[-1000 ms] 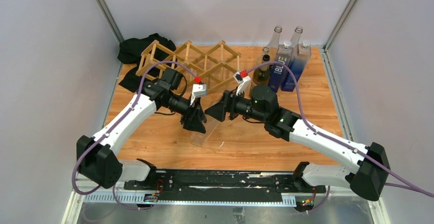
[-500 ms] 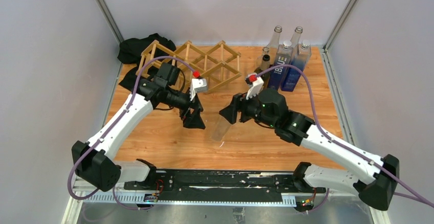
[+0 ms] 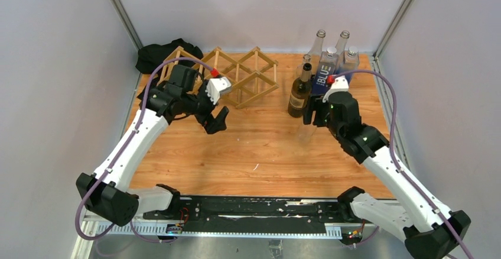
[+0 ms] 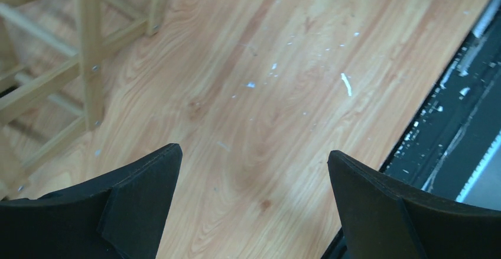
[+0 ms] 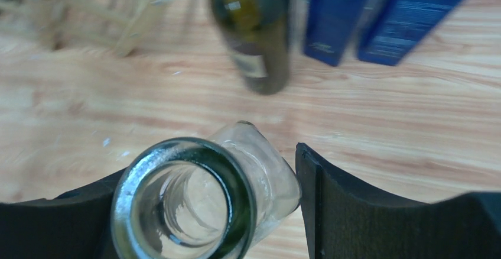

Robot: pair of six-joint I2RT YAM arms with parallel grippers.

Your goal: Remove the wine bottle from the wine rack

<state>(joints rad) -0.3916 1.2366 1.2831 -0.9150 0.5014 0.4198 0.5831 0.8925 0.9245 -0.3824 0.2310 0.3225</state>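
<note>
Right of the wine rack [image 3: 236,77], the right gripper [image 3: 309,116] pinches the body of the clear wine bottle [image 5: 269,173], upright beside a dark bottle [image 3: 299,93]. The left gripper [image 4: 253,152] hangs spread wide over the counter [image 4: 283,64] in front of the rack.

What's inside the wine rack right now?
No bottle shows in the visible cells of the wine rack; only the wooden table shows through them. The left arm covers its near left cells, so those cannot be checked.
</note>
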